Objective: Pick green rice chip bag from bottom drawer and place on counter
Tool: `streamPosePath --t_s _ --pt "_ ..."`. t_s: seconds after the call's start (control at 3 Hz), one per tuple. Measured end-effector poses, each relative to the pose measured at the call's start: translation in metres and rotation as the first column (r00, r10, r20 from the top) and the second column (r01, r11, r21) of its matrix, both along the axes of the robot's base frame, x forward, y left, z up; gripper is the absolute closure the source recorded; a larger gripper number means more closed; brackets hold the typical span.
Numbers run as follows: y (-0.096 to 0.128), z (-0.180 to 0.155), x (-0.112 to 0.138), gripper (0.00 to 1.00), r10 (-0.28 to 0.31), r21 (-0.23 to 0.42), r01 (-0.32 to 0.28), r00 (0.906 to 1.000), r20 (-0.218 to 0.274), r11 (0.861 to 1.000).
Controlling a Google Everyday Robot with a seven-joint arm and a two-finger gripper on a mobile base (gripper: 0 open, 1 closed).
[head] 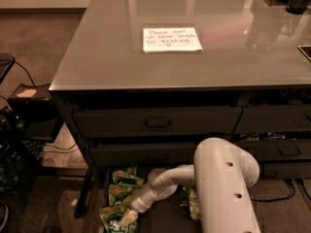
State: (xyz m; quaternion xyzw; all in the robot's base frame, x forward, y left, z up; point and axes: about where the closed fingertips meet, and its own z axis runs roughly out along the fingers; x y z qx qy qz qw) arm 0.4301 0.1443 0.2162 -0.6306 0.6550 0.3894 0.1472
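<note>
Low in the bottom drawer [167, 221], beneath the front edge of the counter [97, 57], the gripper [128, 217] touches the green rice chip bag [112, 223]. Whether it grips the bag, I cannot tell. Farther back, a white note [171, 39] lies on the counter.
</note>
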Motion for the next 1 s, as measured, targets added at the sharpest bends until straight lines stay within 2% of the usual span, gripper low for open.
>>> streamPosePath --t_s 0.33,0.67,1.0 --pt "-0.009 -0.009 -0.011 0.47 -0.019 -0.016 0.018 0.9994 -0.029 1.000" --pt "-0.011 -0.013 -0.017 0.66 -0.020 -0.021 0.019 0.9988 -0.045 1.000" --pt "-0.014 -0.002 -0.017 0.89 -0.022 -0.013 0.022 0.9995 -0.025 1.000"
